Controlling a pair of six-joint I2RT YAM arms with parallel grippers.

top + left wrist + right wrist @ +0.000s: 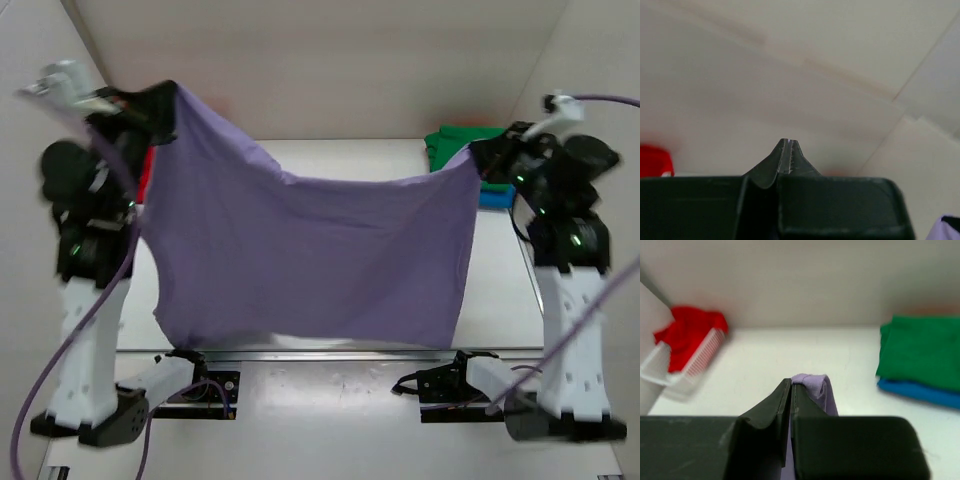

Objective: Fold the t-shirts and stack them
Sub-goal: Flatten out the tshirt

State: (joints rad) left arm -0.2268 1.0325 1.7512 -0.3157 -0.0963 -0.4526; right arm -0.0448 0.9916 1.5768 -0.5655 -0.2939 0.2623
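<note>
Lavender shirt (320,260) hangs stretched above the worktop (790,350), a soft matte sheet sagging mid-span, spread so I can lay it flat. Left hand (160,105) and right hand (791,385) each pinch a top corner tight. Green shirt (922,350) sits folded on blue shirt (920,390); red shirt (687,337) is crumpled in the slotted basket (695,365).

White table (790,352). Left side: white basket (702,359) standing on it, holding a red shirt (687,337). Right rear: folded blue shirt (920,391) flat on the surface, folded green shirt (922,352) stacked on top.
</note>
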